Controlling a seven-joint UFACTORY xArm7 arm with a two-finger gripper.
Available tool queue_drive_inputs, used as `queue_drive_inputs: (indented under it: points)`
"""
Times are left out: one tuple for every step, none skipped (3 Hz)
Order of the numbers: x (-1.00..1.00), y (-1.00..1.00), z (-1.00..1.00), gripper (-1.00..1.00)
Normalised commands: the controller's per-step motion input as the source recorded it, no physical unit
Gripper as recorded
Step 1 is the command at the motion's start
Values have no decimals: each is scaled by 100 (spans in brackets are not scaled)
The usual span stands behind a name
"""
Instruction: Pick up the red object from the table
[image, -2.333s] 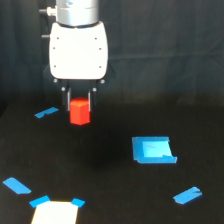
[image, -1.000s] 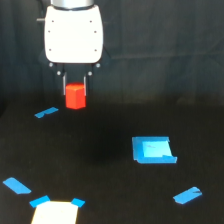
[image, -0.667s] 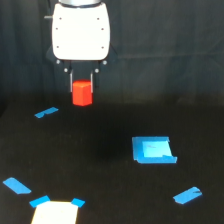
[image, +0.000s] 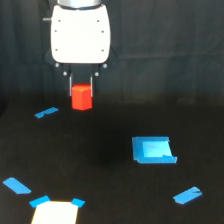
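Note:
The red object (image: 81, 97) is a small bright red-orange faceted block, held clear above the black table (image: 100, 165) in the upper left of the exterior view. My gripper (image: 81, 89) hangs from its white body (image: 80, 34) and is shut on the block, with one dark finger on each side of it. The upper part of the block sits between the fingers; its lower part hangs free below them.
Blue tape pieces lie on the table: a small strip (image: 46, 112) at the left, a large square piece (image: 153, 150) at the right, one (image: 187, 195) at the lower right, one (image: 16, 185) at the lower left. A pale square patch (image: 55, 212) sits at the bottom edge.
The gripper has risen with the red block in it, from just above the table to well clear of it, with a slight sideways drift. The tape pieces have not moved.

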Motion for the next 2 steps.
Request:
queue_drive_inputs:
  points:
    - [9,35,41,-100]
    - [53,62,100,-100]
